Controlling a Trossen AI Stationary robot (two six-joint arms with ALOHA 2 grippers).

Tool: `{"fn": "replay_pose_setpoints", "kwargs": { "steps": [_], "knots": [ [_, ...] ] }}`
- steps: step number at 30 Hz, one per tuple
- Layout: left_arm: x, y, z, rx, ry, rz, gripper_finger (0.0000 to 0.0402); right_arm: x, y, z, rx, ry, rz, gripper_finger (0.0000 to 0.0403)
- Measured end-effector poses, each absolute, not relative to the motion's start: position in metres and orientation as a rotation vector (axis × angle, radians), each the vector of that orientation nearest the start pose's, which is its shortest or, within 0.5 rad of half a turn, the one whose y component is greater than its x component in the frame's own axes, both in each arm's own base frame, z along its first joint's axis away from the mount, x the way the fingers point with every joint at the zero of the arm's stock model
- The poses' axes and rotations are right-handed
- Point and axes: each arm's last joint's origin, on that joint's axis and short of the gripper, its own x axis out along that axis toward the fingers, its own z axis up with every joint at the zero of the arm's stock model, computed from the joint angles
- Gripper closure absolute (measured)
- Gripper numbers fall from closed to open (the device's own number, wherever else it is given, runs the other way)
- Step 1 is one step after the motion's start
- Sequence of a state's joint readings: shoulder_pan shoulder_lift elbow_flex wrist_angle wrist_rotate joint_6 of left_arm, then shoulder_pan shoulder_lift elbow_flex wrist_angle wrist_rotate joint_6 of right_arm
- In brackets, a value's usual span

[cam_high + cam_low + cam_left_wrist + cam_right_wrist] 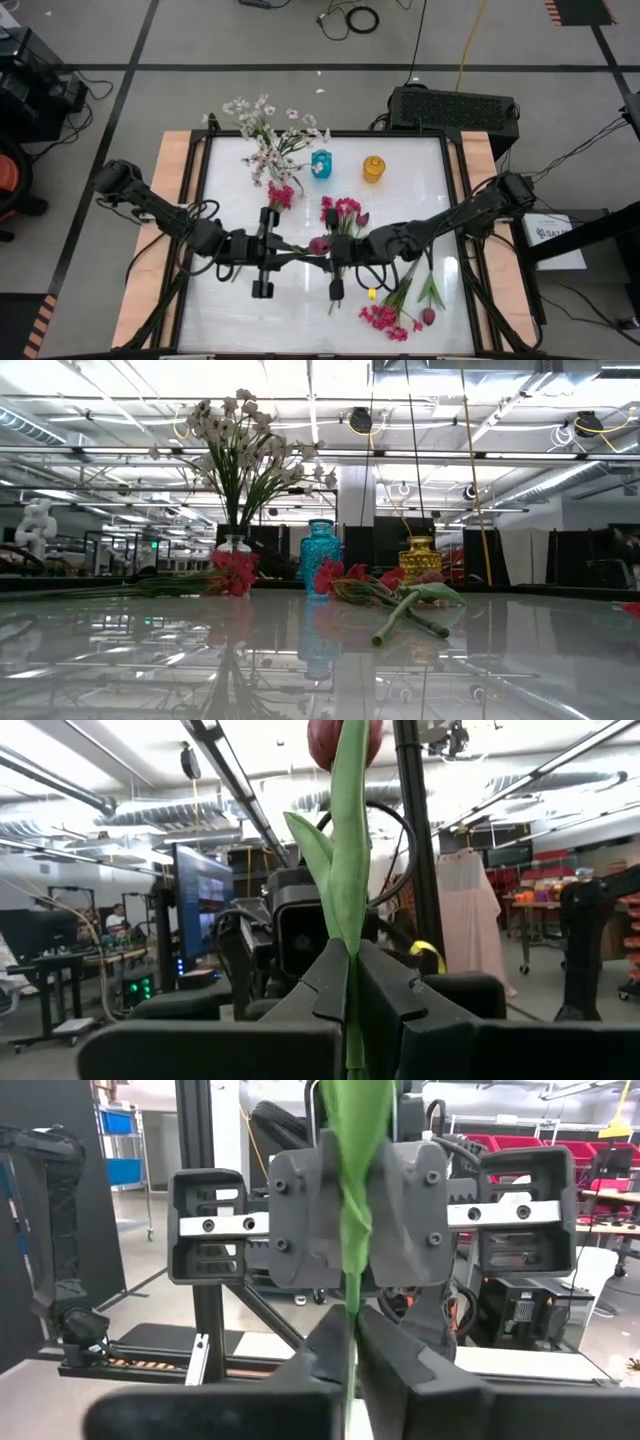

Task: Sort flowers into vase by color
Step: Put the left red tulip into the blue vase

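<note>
Pinching one smooth green tulip stem (348, 880), the left gripper (352, 982) and right gripper (352, 1342) are both clamped tight

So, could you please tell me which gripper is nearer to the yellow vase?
Right. The right gripper sits below-left of the yellow vase; the left gripper is farther left, across the table's middle.

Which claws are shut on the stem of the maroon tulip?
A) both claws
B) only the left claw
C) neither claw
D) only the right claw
A: the left claw and the right claw each pinch the green stem of the maroon tulip held between them above the table.
</note>
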State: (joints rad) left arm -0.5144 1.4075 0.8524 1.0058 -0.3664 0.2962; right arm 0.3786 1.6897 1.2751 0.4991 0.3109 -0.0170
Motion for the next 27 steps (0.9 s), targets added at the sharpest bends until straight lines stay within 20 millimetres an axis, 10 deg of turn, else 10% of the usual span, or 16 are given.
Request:
{"fn": "replay_pose_setpoints", "kwargs": {
  "steps": [6,18,27],
  "knots": [
    [0.269,-0.14,0.326,0.115,-0.407,-0.079,0.0358,0.37,0.138,0.329,0.009,-0.068,0.067,0.0396],
    [0.24,-0.149,0.328,0.161,-0.17,0.077,0.014,0.35,0.131,0.343,0.035,0.037,0.044,0.0402],
    [0.248,-0.148,0.292,0.012,0.086,0.141,0.0126,0.342,0.126,0.349,0.042,0.075,0.034,0.0402]
  ]
}}
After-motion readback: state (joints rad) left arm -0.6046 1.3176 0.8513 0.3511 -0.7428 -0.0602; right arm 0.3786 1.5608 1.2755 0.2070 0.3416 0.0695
